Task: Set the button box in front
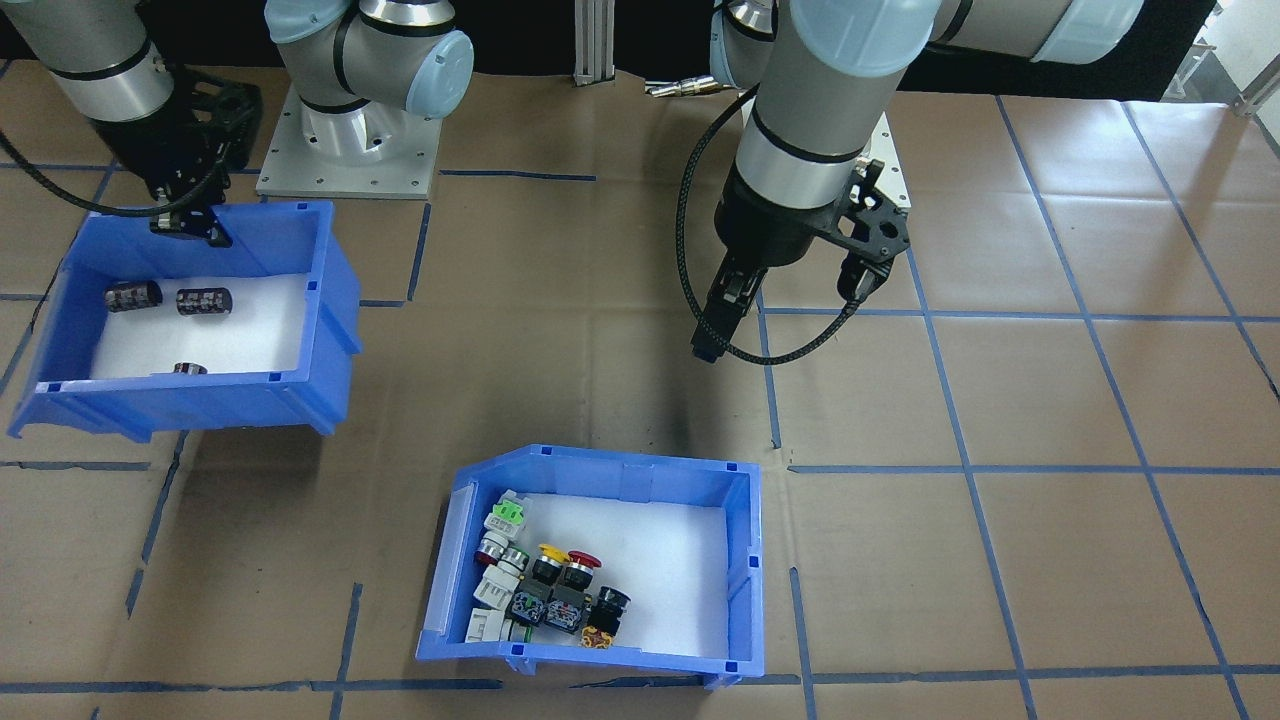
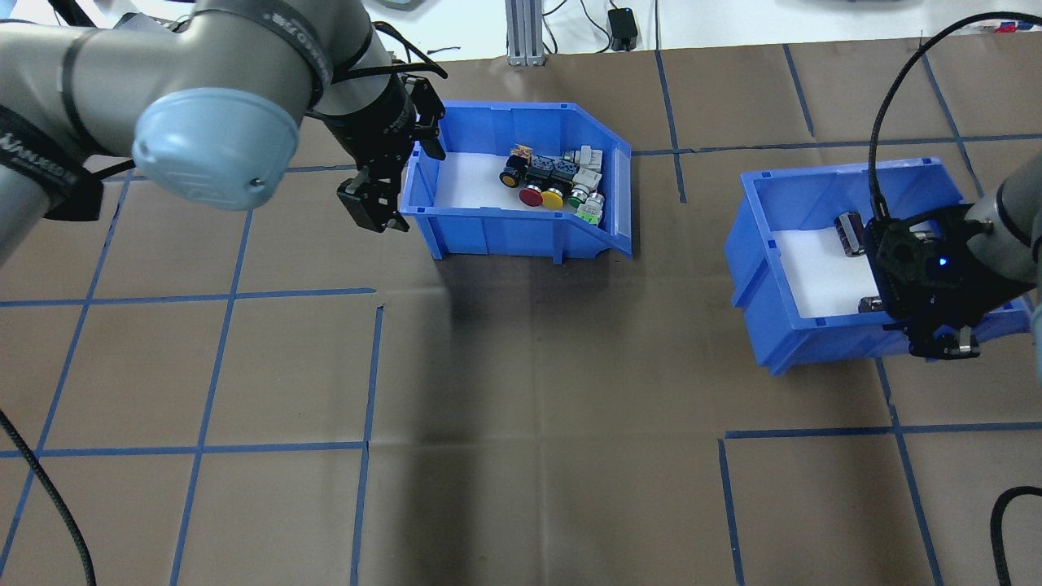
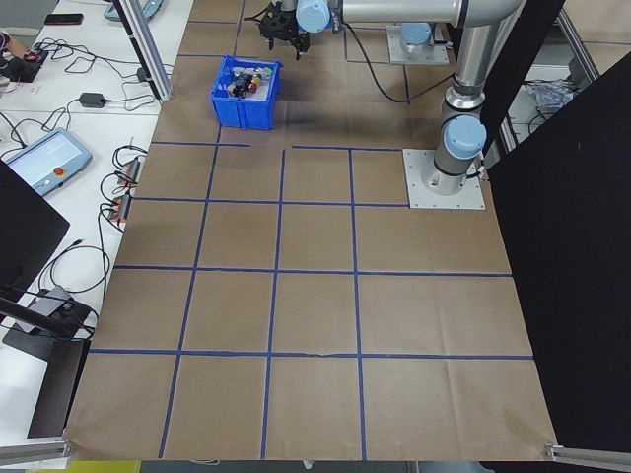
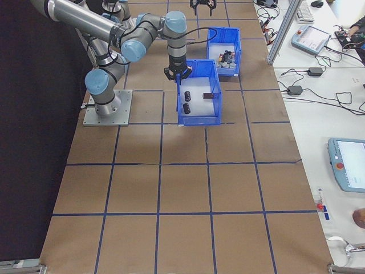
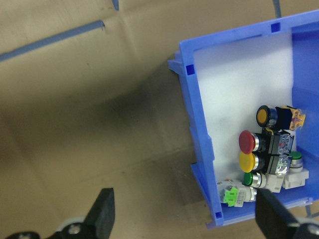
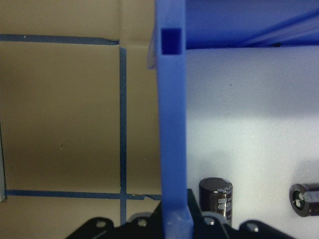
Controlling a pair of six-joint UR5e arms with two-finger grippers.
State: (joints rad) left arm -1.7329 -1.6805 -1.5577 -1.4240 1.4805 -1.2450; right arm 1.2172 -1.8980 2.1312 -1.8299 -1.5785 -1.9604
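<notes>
On the far side of the table from the robot, about midway along it, the button box stands flat on the brown paper with its push-buttons gathered toward its sloped-cut end. The left gripper hangs just beside the long wall that faces the robot, outside the box and not touching it; its jaws are open and hold nothing. From these jaws the box lies toward the robot's right, and its long axis runs left to right across the table, so the near long wall is the closest edge for a grasp. The left arm is clearly the nearer one.

The right gripper is well apart, at the other blue bin with black cylindrical parts. Its wrist view shows that bin's wall standing between the jaws, which seem closed on it, though the contact itself is at the picture's edge.

Between the button box and the robot the paper with blue tape lines offers wide open room. The other bin is to the side, not in this path.
</notes>
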